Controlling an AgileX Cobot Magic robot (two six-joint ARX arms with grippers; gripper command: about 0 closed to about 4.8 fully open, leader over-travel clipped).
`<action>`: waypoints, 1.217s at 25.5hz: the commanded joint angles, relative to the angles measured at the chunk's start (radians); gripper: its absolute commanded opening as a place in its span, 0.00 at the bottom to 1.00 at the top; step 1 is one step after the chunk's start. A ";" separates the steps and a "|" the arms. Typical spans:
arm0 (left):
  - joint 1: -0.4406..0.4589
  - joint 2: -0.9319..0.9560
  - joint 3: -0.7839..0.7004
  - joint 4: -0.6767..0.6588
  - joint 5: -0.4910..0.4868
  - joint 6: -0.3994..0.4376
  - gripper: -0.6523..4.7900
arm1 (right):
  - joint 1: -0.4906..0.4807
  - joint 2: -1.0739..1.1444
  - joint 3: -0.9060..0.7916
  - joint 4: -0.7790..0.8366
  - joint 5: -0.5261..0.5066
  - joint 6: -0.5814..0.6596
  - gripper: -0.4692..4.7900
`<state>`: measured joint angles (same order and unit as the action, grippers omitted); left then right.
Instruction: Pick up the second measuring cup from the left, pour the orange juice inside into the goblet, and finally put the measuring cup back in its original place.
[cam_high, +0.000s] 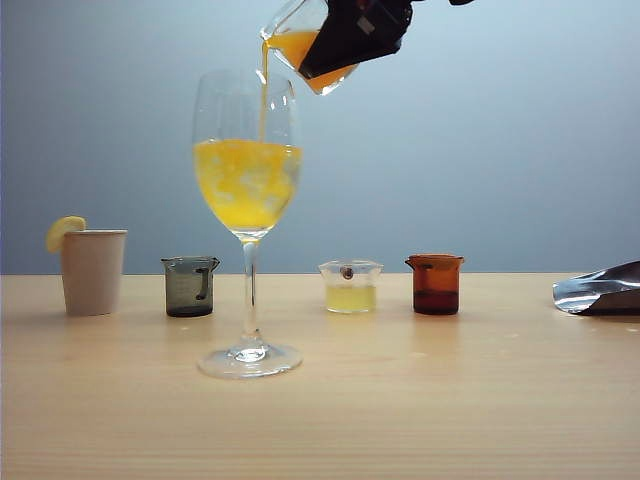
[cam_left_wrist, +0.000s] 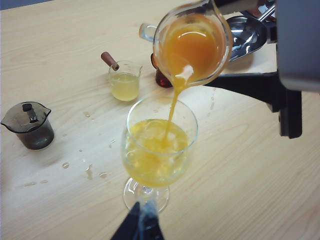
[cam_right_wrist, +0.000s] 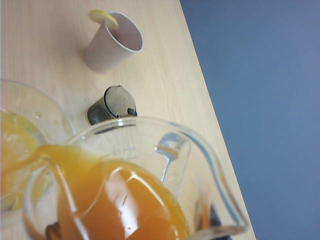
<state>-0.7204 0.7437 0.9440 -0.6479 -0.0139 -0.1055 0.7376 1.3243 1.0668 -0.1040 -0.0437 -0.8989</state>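
Observation:
My right gripper is shut on the small clear measuring cup, holding it tilted high above the goblet. A thin stream of orange juice runs from the cup's lip into the goblet's bowl, which is about half full. The left wrist view shows the tipped cup over the goblet's rim. In the right wrist view the cup fills the lower part of the frame and hides the fingers. My left gripper is shut with nothing in it, high above the table.
Along the back stand a paper cup with a lemon slice, a smoky grey cup, a clear cup of pale yellow liquid and a cup of dark red-brown liquid. A silvery object lies far right. Droplets spot the table.

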 joint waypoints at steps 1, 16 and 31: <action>-0.001 -0.002 0.003 0.006 0.003 0.000 0.11 | 0.008 -0.010 0.010 0.026 0.022 0.000 0.37; -0.001 -0.002 0.003 -0.050 0.003 0.000 0.11 | 0.045 -0.013 0.010 0.037 0.093 -0.135 0.37; -0.001 -0.002 0.003 -0.085 0.003 0.004 0.11 | 0.051 -0.013 0.010 0.058 0.094 -0.288 0.37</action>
<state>-0.7204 0.7437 0.9440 -0.7403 -0.0139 -0.1047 0.7811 1.3197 1.0668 -0.0765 0.0502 -1.1786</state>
